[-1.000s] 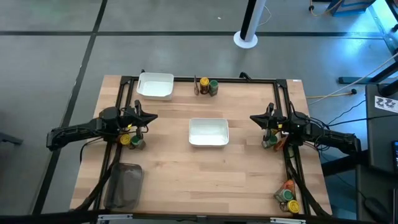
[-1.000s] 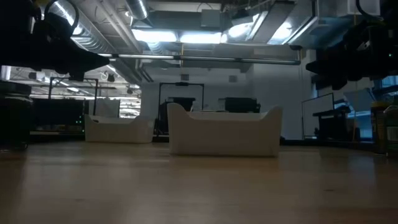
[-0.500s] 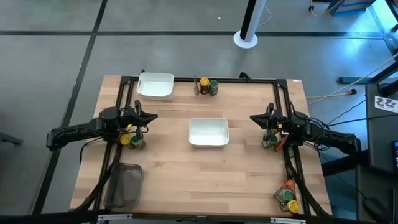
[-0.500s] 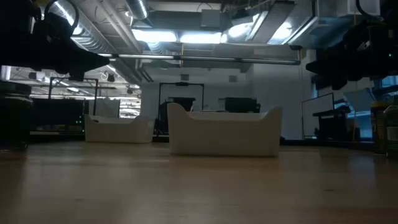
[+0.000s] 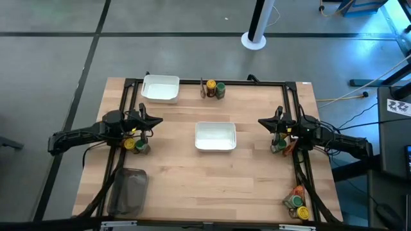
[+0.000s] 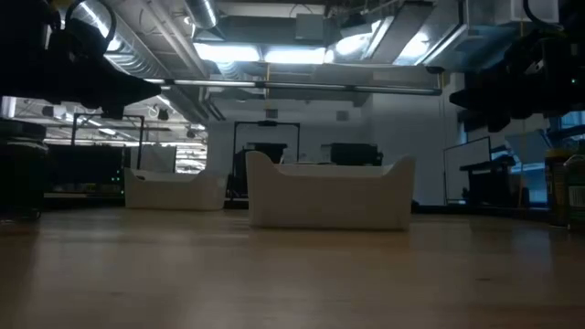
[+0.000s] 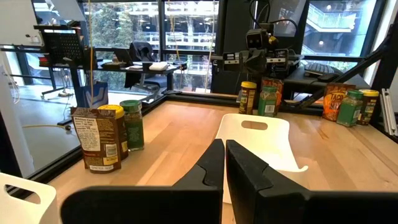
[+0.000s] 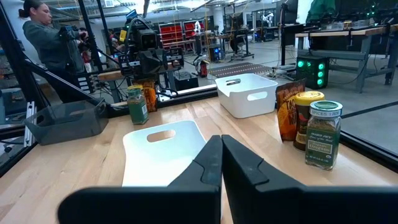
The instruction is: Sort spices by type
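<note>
1. Spices: small jars with green lids [image 5: 220,90] or yellow lids [image 5: 210,85] and red-orange packets [image 5: 298,191], grouped at the worktop's far edge, both sides and right near corner.
2. Left hand [image 5: 157,120] and right hand [image 5: 263,120]: fingers pressed together, empty, above the worktop's sides.
3. Worktop [image 5: 192,179]: pale wood, carrying two white trays [image 5: 215,136] and a grey tub [image 5: 128,191].
4. Room: grey floor; a person [image 8: 50,43] stands beyond.

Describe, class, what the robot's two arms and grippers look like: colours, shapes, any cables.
Both arms are dark, slim and jointed. The left gripper and right gripper each end in two matte black, flat, tapered fingers. Near each wrist, a small yellow patch shows from above. Black cables along the arms can be made out.
</note>
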You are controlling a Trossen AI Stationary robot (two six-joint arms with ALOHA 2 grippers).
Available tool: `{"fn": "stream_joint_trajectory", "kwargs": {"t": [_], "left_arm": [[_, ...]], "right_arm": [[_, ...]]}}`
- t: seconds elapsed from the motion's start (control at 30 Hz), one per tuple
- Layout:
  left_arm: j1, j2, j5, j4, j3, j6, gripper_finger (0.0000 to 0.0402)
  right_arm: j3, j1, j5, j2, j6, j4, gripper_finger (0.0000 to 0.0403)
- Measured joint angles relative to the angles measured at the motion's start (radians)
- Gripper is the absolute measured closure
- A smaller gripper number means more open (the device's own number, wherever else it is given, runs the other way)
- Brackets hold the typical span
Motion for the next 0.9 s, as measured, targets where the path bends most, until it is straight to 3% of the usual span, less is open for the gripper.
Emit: {"fn": "stream_joint_trajectory", "kwargs": {"t": [0.5,0.73,0.9], "left_arm": [[0.0,0.0,0.0,0.006,0.0,-0.005,0.04],[-0.003,0.0,0.009,0.032,0.0,-0.386,0.04],[-0.003,0.0,0.003,0.089,0.0,-0.433,0.04]], "right_arm": [[0.0,0.0,0.0,0.0,0.0,0.0,0.0391],[0.0,0.0,0.0,0.0,-0.005,0.0,0.0391],[0.0,0.0,0.0,0.0,-0.002,0.001,0.0391]]}}
